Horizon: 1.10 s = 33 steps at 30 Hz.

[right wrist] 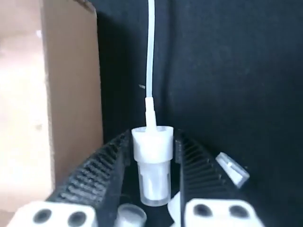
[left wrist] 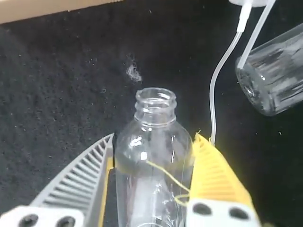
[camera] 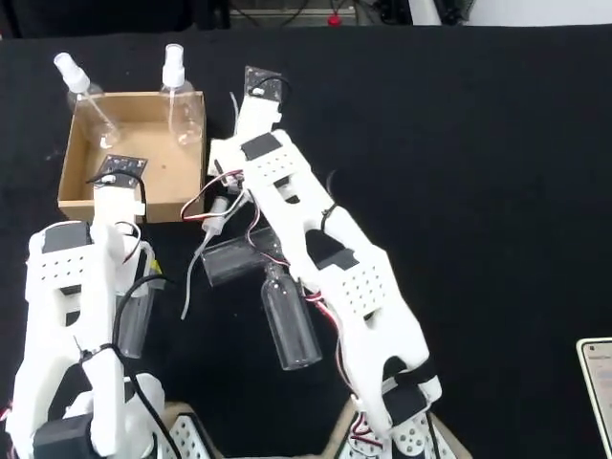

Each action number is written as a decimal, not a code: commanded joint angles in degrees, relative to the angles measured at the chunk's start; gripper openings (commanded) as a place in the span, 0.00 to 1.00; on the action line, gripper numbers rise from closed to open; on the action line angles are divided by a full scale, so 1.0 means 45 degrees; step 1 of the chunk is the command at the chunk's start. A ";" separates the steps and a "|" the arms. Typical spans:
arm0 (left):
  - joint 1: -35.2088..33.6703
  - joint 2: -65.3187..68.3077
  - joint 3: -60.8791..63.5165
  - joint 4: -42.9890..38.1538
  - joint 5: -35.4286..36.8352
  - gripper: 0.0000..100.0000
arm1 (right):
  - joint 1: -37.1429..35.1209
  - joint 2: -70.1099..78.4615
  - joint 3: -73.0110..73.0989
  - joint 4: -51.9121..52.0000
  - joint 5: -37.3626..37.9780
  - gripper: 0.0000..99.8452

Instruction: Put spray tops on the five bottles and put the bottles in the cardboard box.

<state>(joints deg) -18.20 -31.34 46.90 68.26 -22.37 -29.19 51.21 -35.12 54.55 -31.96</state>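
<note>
The left gripper (left wrist: 155,140) clamps an uncapped bottle (left wrist: 155,111) at the lower left of the high view, below the cardboard box (camera: 158,172); the right gripper (right wrist: 152,137) pinches a spray top (right wrist: 152,158) just beside the box's right wall, near its lower corner; two capped bottles (camera: 182,100) stand along the box's upper edge; two loose bottles (camera: 290,320) lie at centre, beside the right arm; the black table (camera: 478,191) lies open across the frame's right half.

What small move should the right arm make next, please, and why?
Probably carry the spray top toward the uncapped bottle and aim its tube at the open neck: the right gripper grips the top, the left gripper grips the bottle.
</note>
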 commanded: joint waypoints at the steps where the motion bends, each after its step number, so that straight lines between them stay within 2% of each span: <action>1: -0.0107 -0.0410 -0.0127 -0.0137 0.0059 0.06 | 0.0527 -0.0244 -0.1123 0.1250 0.0254 0.12; 8: -0.0107 -0.0410 -0.0127 -0.0117 0.0059 0.06 | 0.0625 -0.0205 -0.3722 0.3810 0.0352 0.12; 17: -0.0107 -0.0410 -0.0127 -0.0176 0.0059 0.06 | 0.0625 -0.0244 -0.5480 0.6701 0.0742 0.12; 25: -0.0107 -0.0410 -0.0147 -0.0195 0.0059 0.06 | 0.0860 -0.0225 -0.8449 1.0374 0.0977 0.12; 33: -0.0107 -0.0410 -0.0147 -0.0195 0.0059 0.06 | 0.2657 -0.0420 -0.8156 1.0393 0.1641 0.12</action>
<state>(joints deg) -18.20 -31.34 46.90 68.26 -22.37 -20.84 51.30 -71.16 99.30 -25.98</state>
